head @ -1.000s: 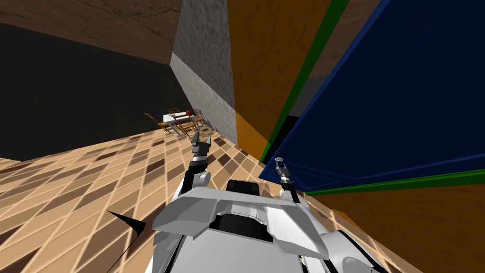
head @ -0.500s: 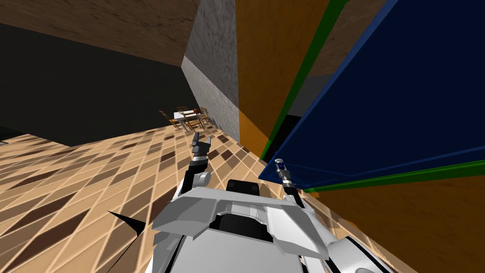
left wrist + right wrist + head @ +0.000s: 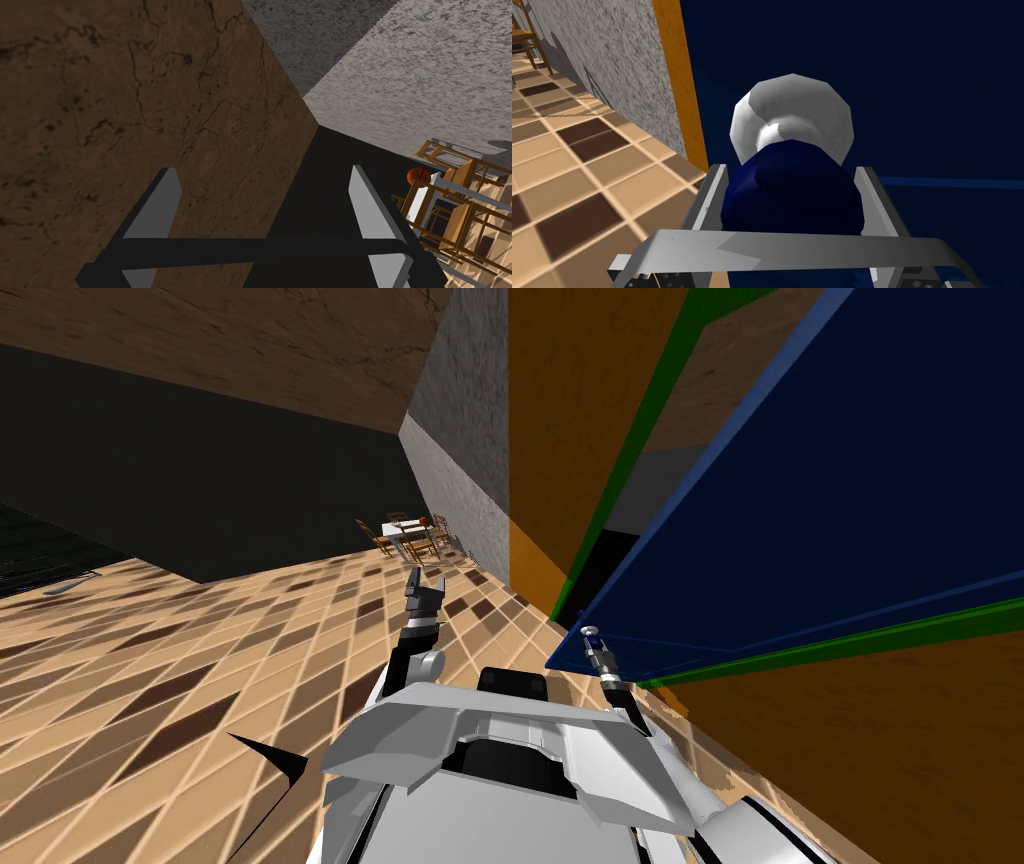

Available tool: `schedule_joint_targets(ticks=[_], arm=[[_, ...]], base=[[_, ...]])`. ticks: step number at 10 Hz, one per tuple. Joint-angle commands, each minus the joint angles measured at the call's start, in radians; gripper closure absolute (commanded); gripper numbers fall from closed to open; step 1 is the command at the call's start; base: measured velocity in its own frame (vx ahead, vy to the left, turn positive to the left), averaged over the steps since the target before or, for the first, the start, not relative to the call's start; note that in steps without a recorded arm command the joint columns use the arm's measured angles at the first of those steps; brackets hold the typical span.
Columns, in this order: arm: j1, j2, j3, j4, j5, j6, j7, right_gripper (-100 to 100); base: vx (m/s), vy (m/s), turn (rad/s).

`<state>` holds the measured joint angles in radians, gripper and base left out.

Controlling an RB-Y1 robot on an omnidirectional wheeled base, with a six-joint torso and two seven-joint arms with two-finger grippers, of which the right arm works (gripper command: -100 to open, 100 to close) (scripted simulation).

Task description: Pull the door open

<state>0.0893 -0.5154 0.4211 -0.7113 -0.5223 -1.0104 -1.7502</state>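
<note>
Clamped on the knob (image 3: 792,200) with the right gripper (image 3: 790,172), pressing with both fingers (image 3: 707,200) on the opposite sides of the dark blue ball, just in front of its white base (image 3: 792,107). Placed at the free edge of the door (image 3: 850,488), the edge nearest to the robot in the head view. Already swung part way out of the green frame (image 3: 640,438), with a black area (image 3: 605,558) in the gap between door and orange wall (image 3: 570,408). Probably in the middle of the pull, not yet at its end. To be judged as a big, stiff, dark blue slab: likely heavy to start, turning only about its hinges, so better drawn along an arc than straight back. Round and smooth at the knob, so perhaps slippery; best to grip firmly across the widest part and to pull slowly, otherwise some risk of sliding off the ball. No other place to take hold visible on the door. Nothing held with the left gripper (image 3: 264,172): spread wide, pointed forward above the tiled floor (image 3: 200,668), well apart from the door, toward a far table (image 3: 405,528) with chairs.
</note>
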Motion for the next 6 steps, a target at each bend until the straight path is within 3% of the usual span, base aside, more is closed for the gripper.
schedule_joint_targets(ticks=[1,6], arm=[[0.011,-0.012,0.014,0.000,0.006,-0.025,-0.015,100],[0.037,-0.048,0.054,0.015,0.022,-0.092,-0.060,100]], base=[[-0.222,-0.085,0.161],[-0.188,-0.064,0.122]])
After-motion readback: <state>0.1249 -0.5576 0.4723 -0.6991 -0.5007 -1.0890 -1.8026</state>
